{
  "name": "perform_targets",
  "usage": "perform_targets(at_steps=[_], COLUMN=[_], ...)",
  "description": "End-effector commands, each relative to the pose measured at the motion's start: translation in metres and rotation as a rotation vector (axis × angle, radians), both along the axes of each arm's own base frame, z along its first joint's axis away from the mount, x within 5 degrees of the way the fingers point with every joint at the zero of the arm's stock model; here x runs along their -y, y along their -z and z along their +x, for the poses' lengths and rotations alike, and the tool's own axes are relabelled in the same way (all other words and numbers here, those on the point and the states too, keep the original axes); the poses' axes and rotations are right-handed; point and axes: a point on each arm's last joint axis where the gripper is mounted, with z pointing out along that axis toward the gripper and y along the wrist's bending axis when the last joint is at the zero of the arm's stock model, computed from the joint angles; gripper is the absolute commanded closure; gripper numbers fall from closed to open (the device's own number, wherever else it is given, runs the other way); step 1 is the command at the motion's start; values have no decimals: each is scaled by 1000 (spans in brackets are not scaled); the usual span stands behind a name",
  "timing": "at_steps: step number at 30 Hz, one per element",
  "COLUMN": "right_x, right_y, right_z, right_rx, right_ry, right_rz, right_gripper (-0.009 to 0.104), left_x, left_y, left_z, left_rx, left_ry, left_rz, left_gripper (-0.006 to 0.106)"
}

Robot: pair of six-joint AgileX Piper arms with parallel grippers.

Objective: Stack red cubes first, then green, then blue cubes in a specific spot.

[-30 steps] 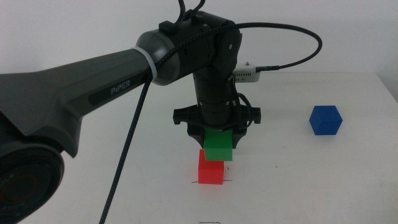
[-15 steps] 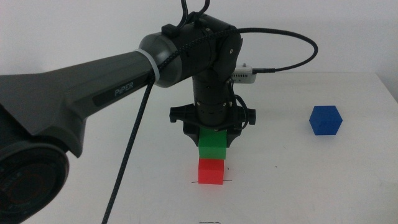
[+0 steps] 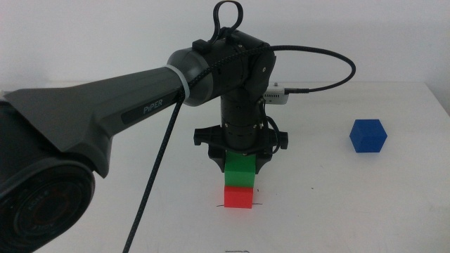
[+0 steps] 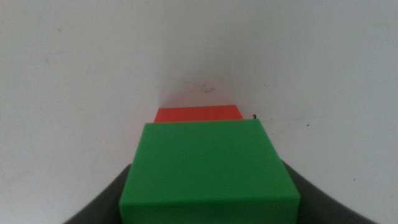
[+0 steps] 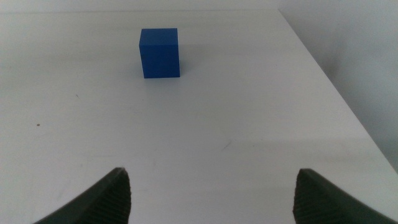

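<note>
The left arm (image 3: 105, 119) reaches in from nine o'clock, wrist vertical; its left gripper (image 3: 240, 163) clamps the green cube (image 3: 240, 171) by opposite flat faces, on or just above the red cube (image 3: 238, 197). Rigid and light, it should stack squarely. The blue cube (image 3: 368, 135) waits at three o'clock; the right gripper (image 5: 211, 190) gapes empty.

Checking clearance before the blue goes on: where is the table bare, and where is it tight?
Bare table lies between the red cube and the blue cube. It is crowded at the stack: the left gripper holds the green cube over the red. The right gripper waits, open.
</note>
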Motion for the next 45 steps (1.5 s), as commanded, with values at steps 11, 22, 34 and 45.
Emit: perform_targets(at_steps=[11,22,34,45], right_x=[0,0,0,0], right_y=[-8,-8,-8,-8], right_z=[0,0,0,0], right_rx=[76,76,76,76], right_ry=[1,1,1,1], right_rz=[-27,-27,-27,-27], right_gripper=[28,28,28,28], left_x=[-4,-7,-39,-137], left_y=[-27,-41,-122,-235], left_z=[-9,-12,-33,-95], left_rx=[-4,33,248,556], left_ry=[46,143,259,513], left_rz=[9,-2,-34,-206], left_gripper=[30,7,7,7])
